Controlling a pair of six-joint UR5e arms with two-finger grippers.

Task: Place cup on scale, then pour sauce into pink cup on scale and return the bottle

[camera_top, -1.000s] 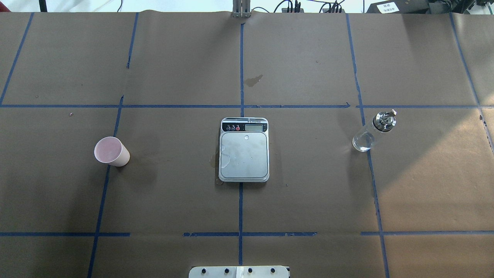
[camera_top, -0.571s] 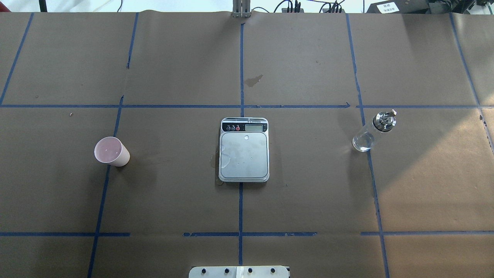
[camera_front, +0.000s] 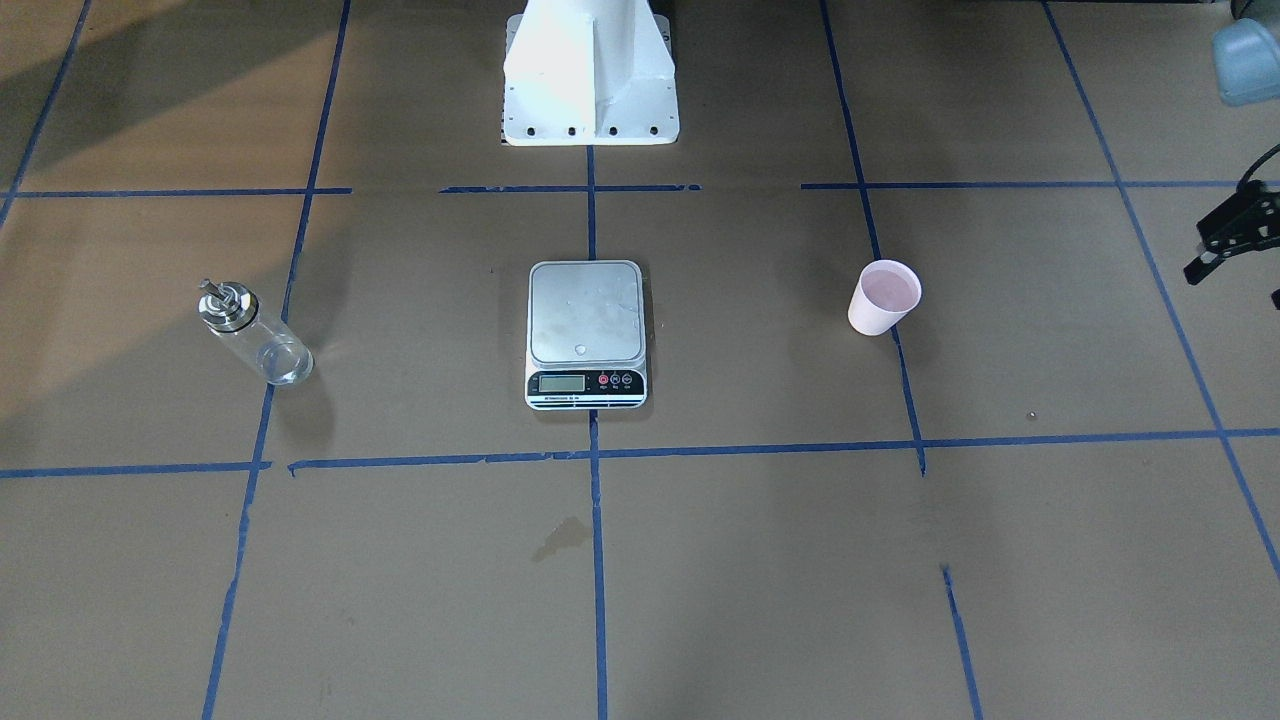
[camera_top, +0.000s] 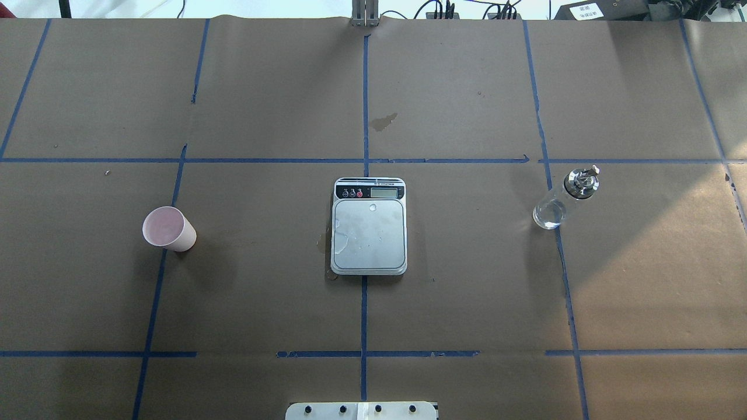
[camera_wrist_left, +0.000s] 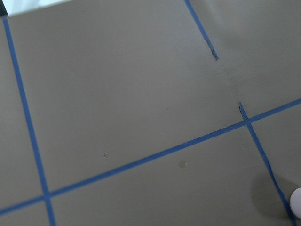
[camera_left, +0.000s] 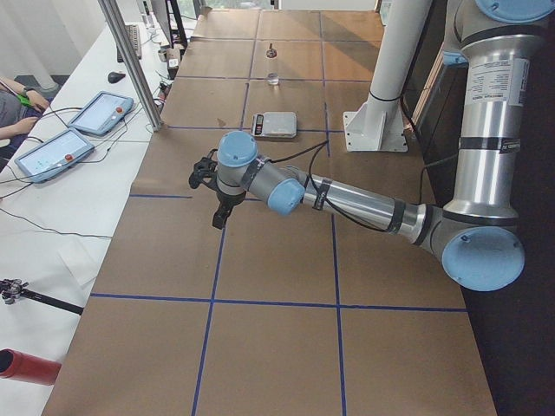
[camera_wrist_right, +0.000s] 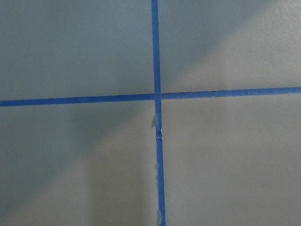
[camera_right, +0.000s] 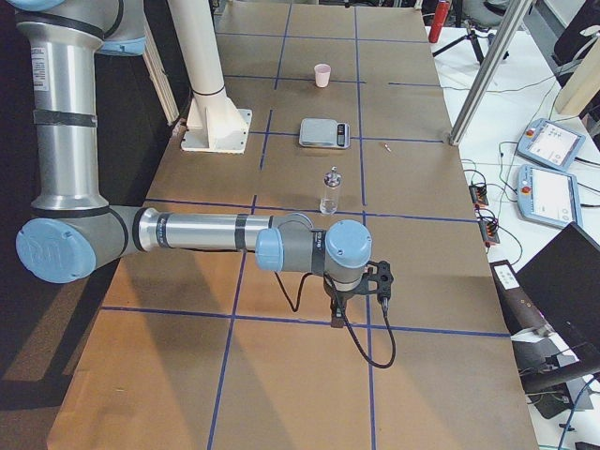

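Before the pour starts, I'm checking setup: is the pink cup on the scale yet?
Not yet. The cup stands upright on the brown paper, well apart from the scale, which carries no cup.

One cup (camera_top: 169,228), one scale (camera_top: 369,227), one bottle (camera_top: 563,199)

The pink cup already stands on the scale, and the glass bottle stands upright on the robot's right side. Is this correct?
No. The pink cup is not on the scale; it stands on the table at the robot's left, apart from it, as the overhead exterior view shows. The glass bottle does stand upright on the robot's right side.
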